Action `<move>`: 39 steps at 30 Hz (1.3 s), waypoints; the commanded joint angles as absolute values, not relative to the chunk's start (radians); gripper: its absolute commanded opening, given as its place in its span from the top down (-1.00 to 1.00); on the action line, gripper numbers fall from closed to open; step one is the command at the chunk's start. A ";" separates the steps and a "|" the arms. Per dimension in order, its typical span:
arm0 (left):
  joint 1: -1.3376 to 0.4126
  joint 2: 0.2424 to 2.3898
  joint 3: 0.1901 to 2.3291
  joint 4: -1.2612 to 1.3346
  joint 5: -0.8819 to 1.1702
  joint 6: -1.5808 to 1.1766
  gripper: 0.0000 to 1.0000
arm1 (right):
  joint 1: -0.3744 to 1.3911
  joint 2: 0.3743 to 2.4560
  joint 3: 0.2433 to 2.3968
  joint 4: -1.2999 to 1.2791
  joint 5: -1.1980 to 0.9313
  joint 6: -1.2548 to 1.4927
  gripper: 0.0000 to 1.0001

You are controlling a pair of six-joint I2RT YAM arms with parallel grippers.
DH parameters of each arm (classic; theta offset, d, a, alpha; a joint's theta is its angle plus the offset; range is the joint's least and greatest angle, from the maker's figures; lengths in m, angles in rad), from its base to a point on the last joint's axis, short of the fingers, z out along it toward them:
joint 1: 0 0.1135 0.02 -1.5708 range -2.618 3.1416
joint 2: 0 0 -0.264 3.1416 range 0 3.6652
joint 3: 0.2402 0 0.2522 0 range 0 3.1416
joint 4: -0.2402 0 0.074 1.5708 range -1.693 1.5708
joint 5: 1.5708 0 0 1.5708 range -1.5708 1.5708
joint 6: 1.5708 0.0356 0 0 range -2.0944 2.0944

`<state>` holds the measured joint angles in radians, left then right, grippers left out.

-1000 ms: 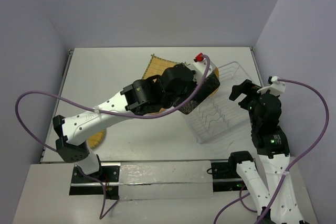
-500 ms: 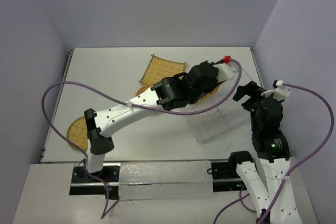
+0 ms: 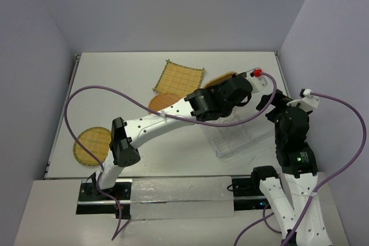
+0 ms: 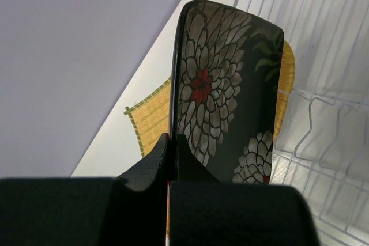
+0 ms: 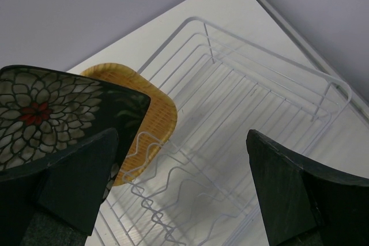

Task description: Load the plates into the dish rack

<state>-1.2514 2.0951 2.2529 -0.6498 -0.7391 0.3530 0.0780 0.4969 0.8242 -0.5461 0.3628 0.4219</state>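
My left gripper (image 4: 172, 142) is shut on the edge of the dark square plate (image 4: 230, 84) with white flower pattern and holds it upright over the left end of the dish rack (image 4: 328, 56). In the top view the gripper (image 3: 245, 87) hides that plate. A rounded-square bamboo plate (image 5: 158, 113) stands in the rack's tines just behind the dark plate (image 5: 52, 108). My right gripper (image 5: 187, 185) is open and empty above the rack (image 5: 242, 84). The fringed square plate (image 3: 179, 77) and two round plates (image 3: 163, 101) (image 3: 92, 146) lie on the table.
The rack (image 3: 230, 142) sits at the right of the table, close to the right wall. My left arm stretches diagonally across the table over one round plate. My right gripper (image 3: 266, 101) hovers at the rack's right side.
My left arm has swung right with the dark plate, bringing it over the rack beside the bamboo plate. The round plate at the left is uncovered. My right arm has barely moved.
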 commanded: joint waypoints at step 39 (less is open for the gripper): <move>-1.301 2.127 2.332 -0.522 -0.953 0.457 1.00 | 0.072 0.543 0.821 -0.518 0.351 0.428 -0.99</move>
